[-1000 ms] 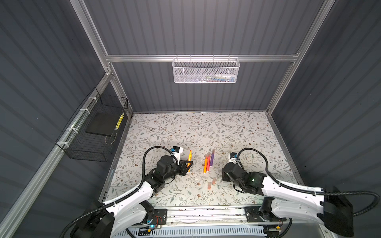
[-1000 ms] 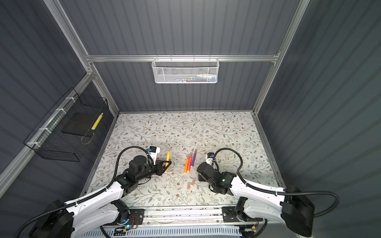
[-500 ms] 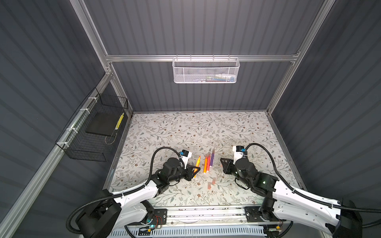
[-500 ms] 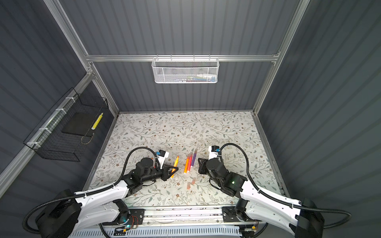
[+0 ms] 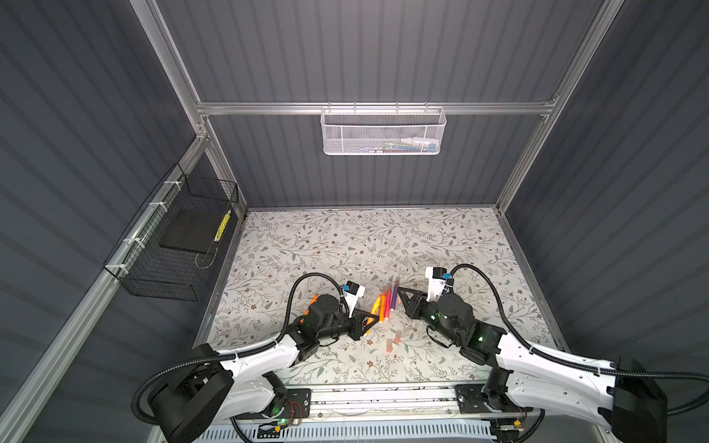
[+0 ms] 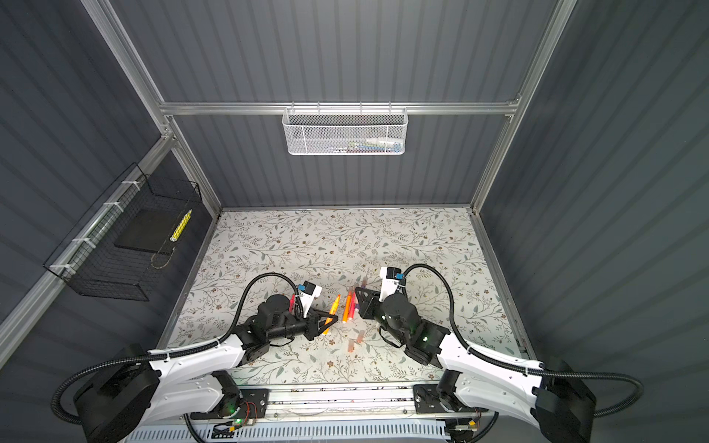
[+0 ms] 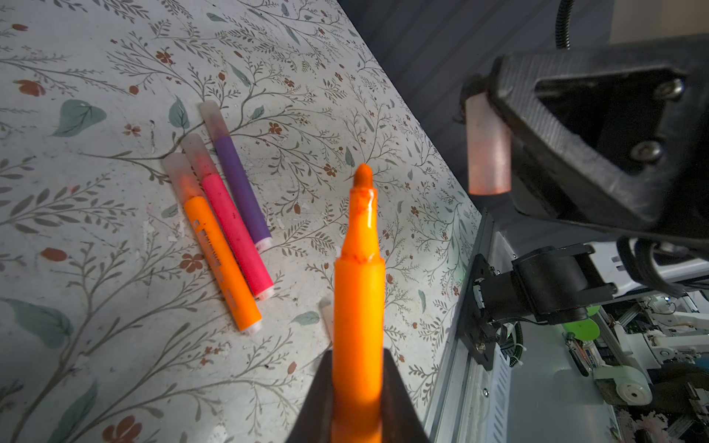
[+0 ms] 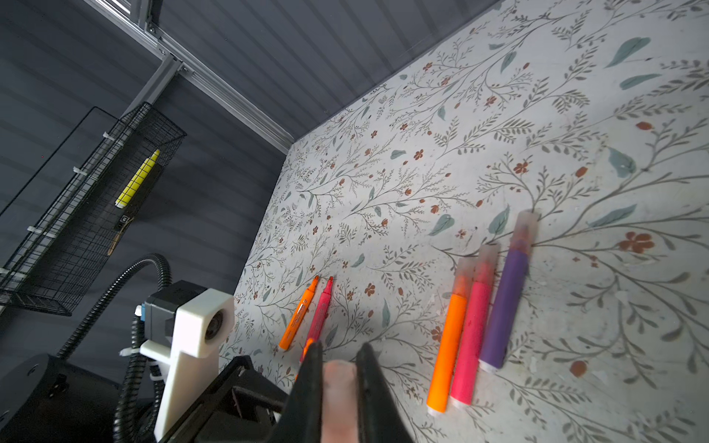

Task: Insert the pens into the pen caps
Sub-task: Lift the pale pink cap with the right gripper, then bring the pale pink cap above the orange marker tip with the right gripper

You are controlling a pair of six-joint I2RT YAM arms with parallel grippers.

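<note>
Floral table (image 5: 345, 237) bears five pens (image 8: 470, 330) and, seemingly, two loose caps (image 5: 398, 335).

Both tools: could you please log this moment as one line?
left tool: grips orange pen | right tool: grips cap | uncapped

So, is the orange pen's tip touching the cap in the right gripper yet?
Apart: in the left wrist view, tabletop shows between the orange pen and the cap.
</note>
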